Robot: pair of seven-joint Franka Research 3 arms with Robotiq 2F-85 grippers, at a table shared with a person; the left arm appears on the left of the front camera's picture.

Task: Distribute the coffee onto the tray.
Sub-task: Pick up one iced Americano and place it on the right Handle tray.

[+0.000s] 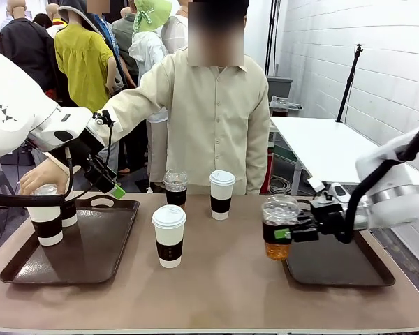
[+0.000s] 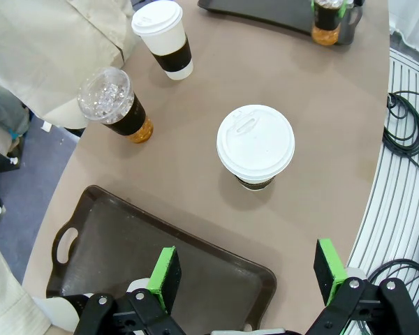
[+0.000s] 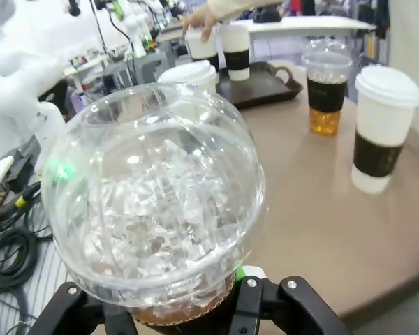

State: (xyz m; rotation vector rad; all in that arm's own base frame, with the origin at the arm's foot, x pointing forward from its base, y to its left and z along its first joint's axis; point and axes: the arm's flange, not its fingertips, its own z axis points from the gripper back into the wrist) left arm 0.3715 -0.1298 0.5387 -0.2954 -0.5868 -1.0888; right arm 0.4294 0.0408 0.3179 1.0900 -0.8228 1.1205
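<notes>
Your right gripper (image 1: 286, 234) clamps the clear dome-lidded plastic cup (image 1: 279, 211) of amber liquid at mid-height; your left gripper (image 2: 246, 269) stands wide.

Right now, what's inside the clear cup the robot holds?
The clear cup shows ice-like pieces under its dome and amber liquid at the bottom; its dark sleeve hides the middle.

the brown table (image 1: 223, 293) is carrying two dark trays: the left tray (image 1: 91, 255) is lying at its left end and the right tray (image 1: 335, 269) at its right end. between them three cups are standing upright on the bare tabletop: a white lidded paper cup (image 1: 169, 236) nearer the robot's side, and a second white paper cup (image 1: 221, 195) near a clear dome-lidded cup (image 1: 175, 188) toward the far edge.
</notes>
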